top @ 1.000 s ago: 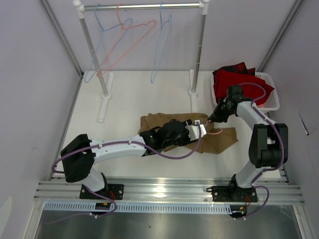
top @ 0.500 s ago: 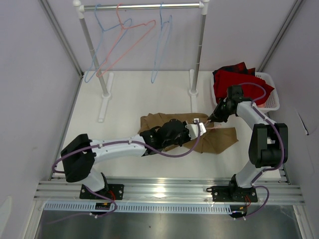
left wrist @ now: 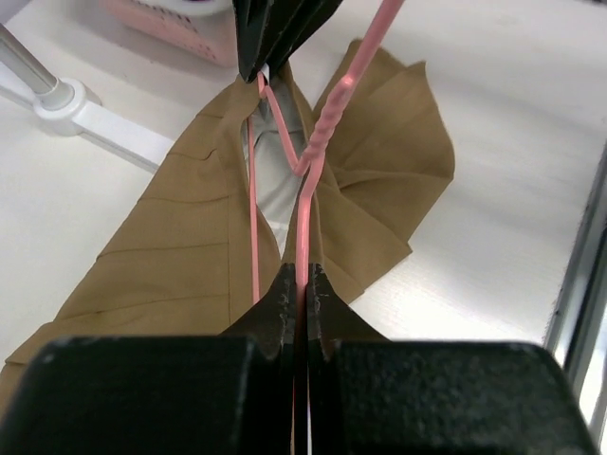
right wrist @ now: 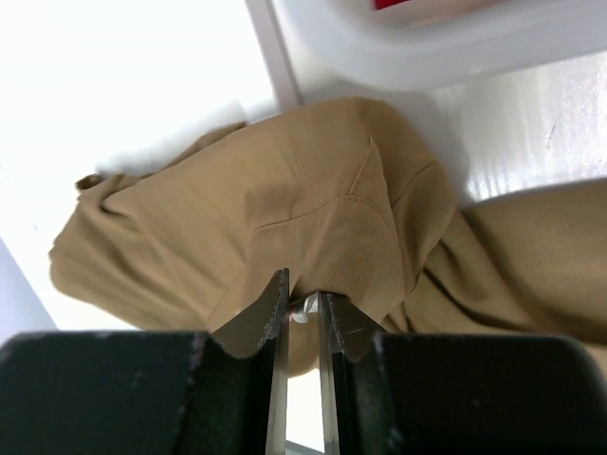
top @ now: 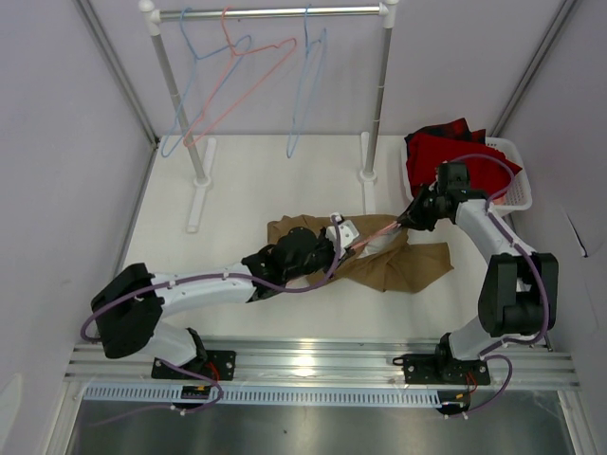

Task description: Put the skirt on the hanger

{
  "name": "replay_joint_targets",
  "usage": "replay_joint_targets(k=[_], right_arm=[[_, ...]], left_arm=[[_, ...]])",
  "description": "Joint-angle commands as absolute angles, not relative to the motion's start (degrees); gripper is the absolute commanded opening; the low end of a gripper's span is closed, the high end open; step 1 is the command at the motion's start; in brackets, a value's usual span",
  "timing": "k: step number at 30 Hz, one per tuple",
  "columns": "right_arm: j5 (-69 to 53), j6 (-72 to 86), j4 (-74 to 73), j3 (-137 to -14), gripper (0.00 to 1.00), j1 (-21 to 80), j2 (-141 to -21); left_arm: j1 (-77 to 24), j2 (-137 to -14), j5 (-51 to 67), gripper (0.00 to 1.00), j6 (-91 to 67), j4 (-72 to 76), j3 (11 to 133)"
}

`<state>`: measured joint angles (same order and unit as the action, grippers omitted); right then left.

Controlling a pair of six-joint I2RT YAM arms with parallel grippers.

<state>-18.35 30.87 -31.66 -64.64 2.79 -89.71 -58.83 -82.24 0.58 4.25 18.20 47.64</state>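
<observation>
Two grips set; hanging seems half done.
Left gripper [left wrist: 302,284] clamps hanger [left wrist: 318,152], right gripper [right wrist: 302,289] pinches skirt [right wrist: 313,209] (wire seemingly entering waist), toward tabletop's [top: 256,180] right edge.

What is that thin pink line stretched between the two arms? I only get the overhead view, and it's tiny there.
Observer: The left wrist camera shows the hanger, pink wire with a twisted neck, clamped in the shut left gripper.
Visitor: Where does the wire go?
Observer: Up close, one leg lies on the pale lining inside the tan skirt.
Visitor: And the other arm?
Observer: Its own camera shows the right gripper pinching a fold of the skirt.
</observation>
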Motion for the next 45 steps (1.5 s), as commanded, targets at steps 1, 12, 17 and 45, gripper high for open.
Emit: replay_joint_targets(k=[1,12,17,45], right_arm=[[-19.7,29.1,-33.4,-65.1,0.00,2.9,-85.4],[-14.6,26.2,-40.1,-70.2,0.05,3.6,-80.3],[-12.1,23.6,-43.8,-73.5,0.04,4.2,-78.5],[-1.2,20.5,-41.6,-73.2,0.28,16.8,-93.1]], left_arm=[[-57.0,-77.6,2.1,0.00,0.4,26.4,46.1],[-56.9,-73.7,12.3,0.00,-3.0,30.5,44.6],[-56.9,-72.2,16.3,0.00,-3.7,29.0,45.9],[-45.1,-89.6,30.1,0.00,-25.9,46.0,41.8]])
